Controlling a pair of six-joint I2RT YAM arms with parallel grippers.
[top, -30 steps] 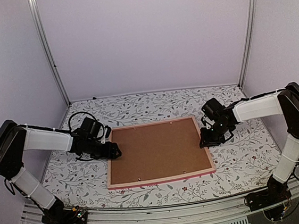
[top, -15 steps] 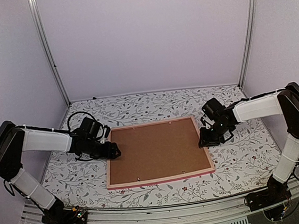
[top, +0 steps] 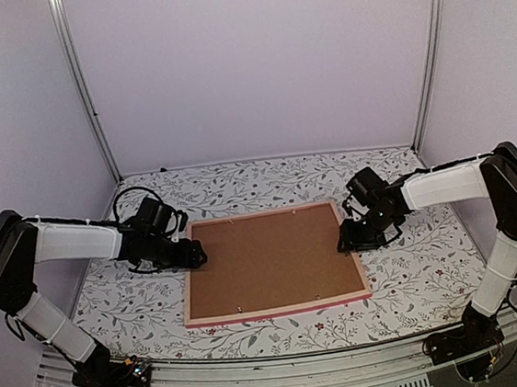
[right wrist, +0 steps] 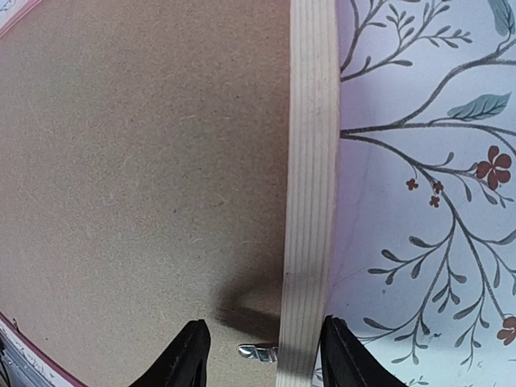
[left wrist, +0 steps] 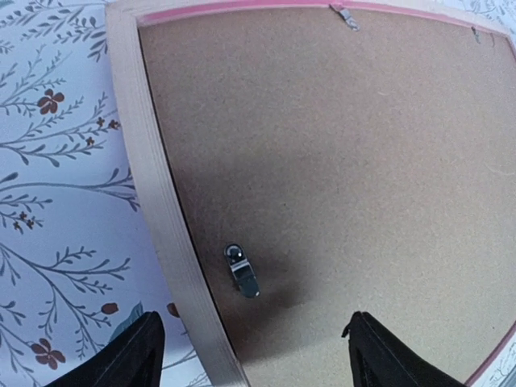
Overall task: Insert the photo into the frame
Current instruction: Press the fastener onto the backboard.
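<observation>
The frame (top: pixel 273 261) lies back up on the floral tabletop (top: pixel 420 278). Left jaws and right jaws straddle its side rails, both open, holding nothing.

We see our left arm (top: pixel 74 241), white with black joints, go up from its base, bend at the elbow far out at the side, and reach in toward the middle. Its lower part lies almost flat. Our black left gripper (top: pixel 194 254) sits low and points inward. Its jaws stand wide apart and grip nothing. Our right arm (top: pixel 442 183), also white and black, bends the same way from the other side. Our black right gripper (top: pixel 345 243) is low too, with its jaws apart but not as wide.
</observation>
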